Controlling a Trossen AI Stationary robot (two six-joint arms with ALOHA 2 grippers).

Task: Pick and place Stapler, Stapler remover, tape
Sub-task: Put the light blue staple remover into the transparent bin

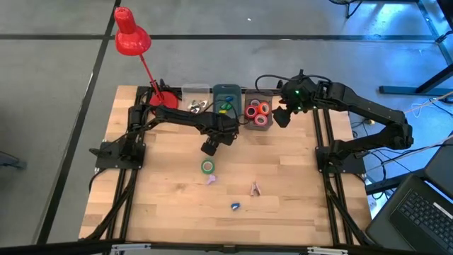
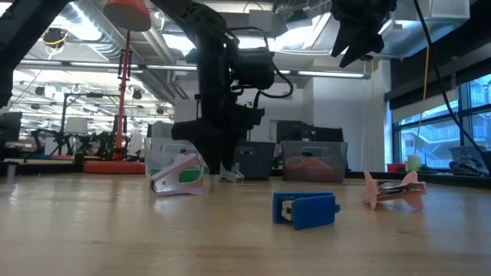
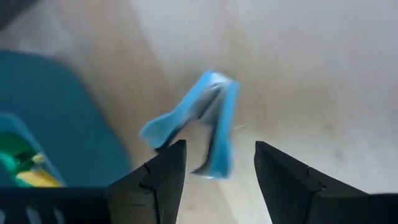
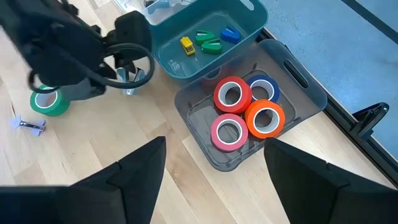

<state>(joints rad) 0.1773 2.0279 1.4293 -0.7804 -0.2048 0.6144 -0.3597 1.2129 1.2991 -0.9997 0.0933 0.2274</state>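
Observation:
A light-blue staple remover [image 3: 208,127] shows blurred just beyond my left gripper [image 3: 217,149], beside the teal bin [image 3: 56,106]. The left gripper [image 1: 211,147] points down and is open, its left finger in line with the remover's left arm and a gap only on the right. Whether the remover rests on the table I cannot tell. A green tape roll [image 1: 207,166] lies flat on the table near it. My right gripper [image 1: 282,117] hangs open high over the table beside the clear bin [image 4: 298,74] that holds several tape rolls [image 4: 233,93]. Small staplers [image 4: 208,40] lie in the teal bin [image 4: 249,15].
A purple staple remover [image 1: 211,179], a pink one [image 1: 255,188] and a small blue stapler [image 1: 235,206] lie on the open wood nearer the front. A third bin [image 1: 195,99] with metal pieces and a red desk lamp [image 1: 131,35] stand at the far left.

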